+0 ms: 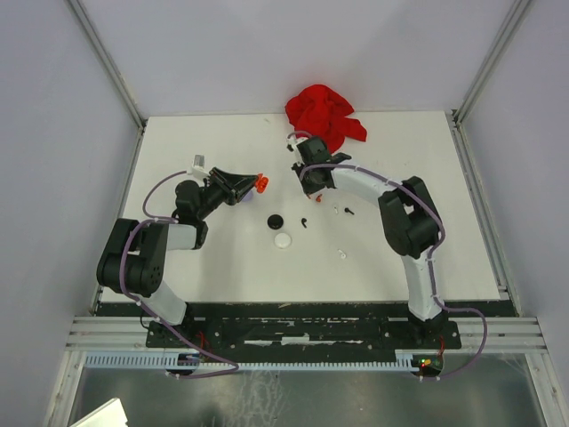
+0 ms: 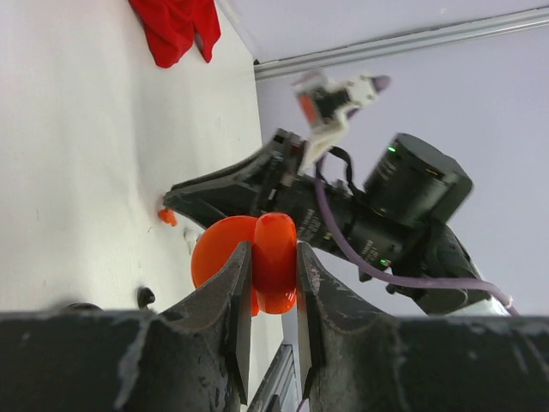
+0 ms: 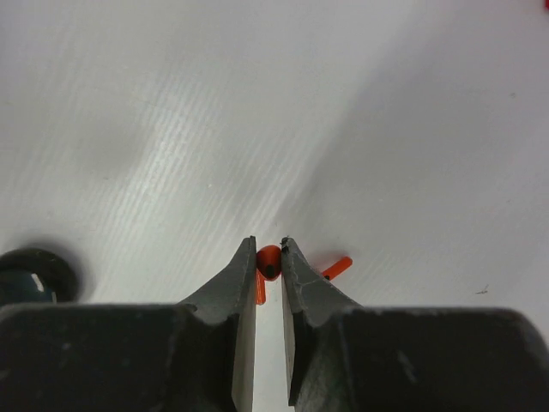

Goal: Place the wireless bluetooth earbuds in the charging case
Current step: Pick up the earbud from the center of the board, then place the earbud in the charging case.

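Note:
The red-orange charging case (image 2: 274, 262) is pinched between my left gripper's (image 2: 273, 256) jaws, and its round lid (image 2: 214, 253) hangs open to the left. From above, the case (image 1: 261, 183) is held off the table at the tip of the left gripper (image 1: 252, 184). My right gripper (image 3: 268, 247) points down at the table and is shut on a red earbud (image 3: 269, 260). A second red earbud's stem (image 3: 337, 268) lies just right of the jaws. In the top view a red bud shows beside the right gripper (image 1: 307, 185). A black earbud (image 1: 304, 221) lies nearer the arms.
A black disc (image 1: 276, 221) and a white disc (image 1: 283, 239) sit mid-table. Small white (image 1: 336, 211) and black (image 1: 349, 212) buds lie under the right arm, with another white piece (image 1: 341, 255) nearer. A red cloth (image 1: 324, 114) lies at the back edge.

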